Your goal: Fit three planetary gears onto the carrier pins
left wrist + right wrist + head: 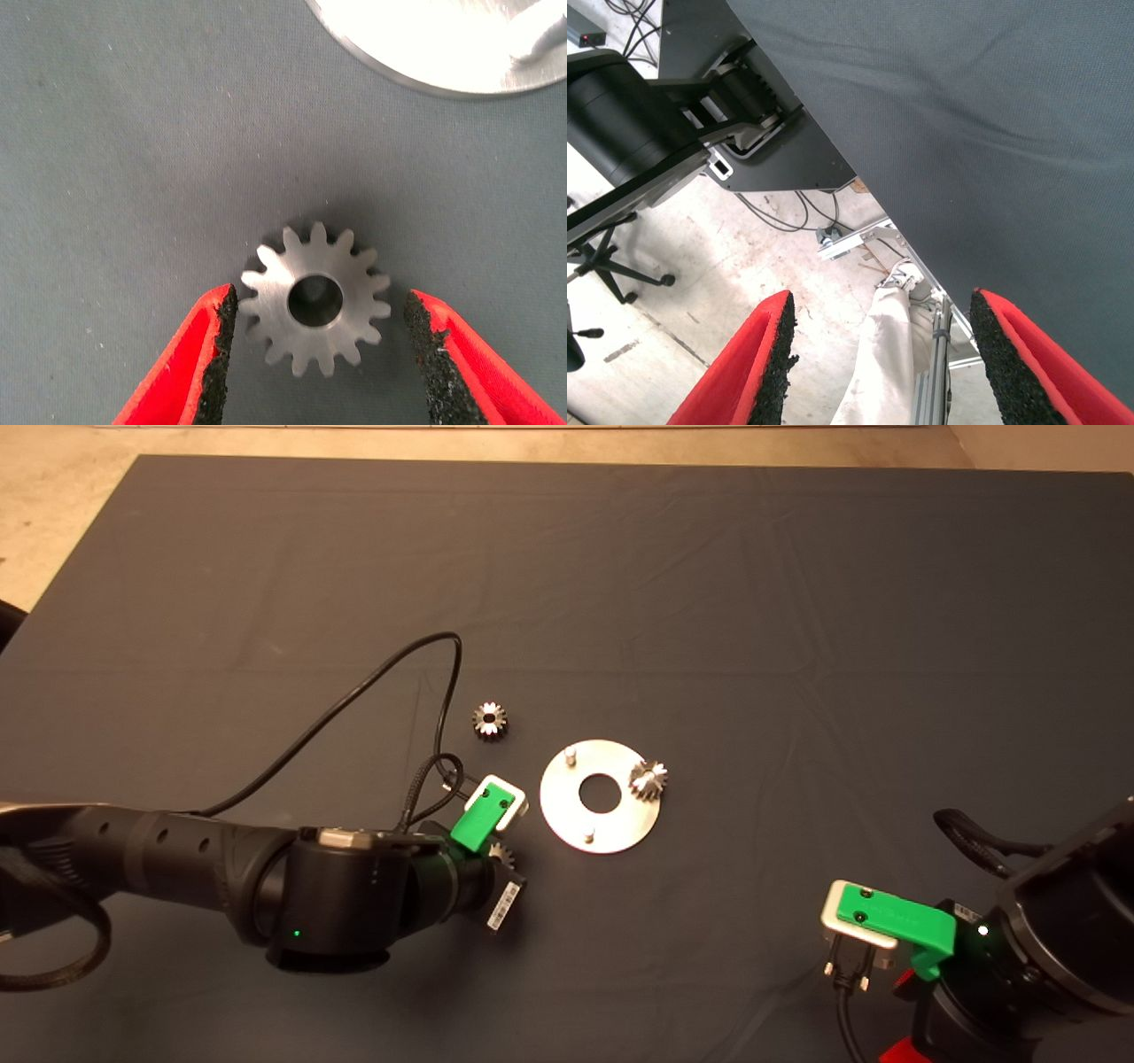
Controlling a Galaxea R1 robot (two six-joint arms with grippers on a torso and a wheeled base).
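The left claw (314, 354) hangs partly open astride a loose planetary gear (315, 299) lying flat on the bench (709, 602), seemingly to pinch its teeth; one gear (648, 779) sits on the carrier disc (601, 831); the right claw (877, 372) waits partly open at the bench's edge.

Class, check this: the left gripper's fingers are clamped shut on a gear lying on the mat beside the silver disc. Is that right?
Not quite. The left gripper is open: its fingers stand either side of the gear with gaps showing, as the left wrist view shows. The gear does lie on the mat beside the silver disc.
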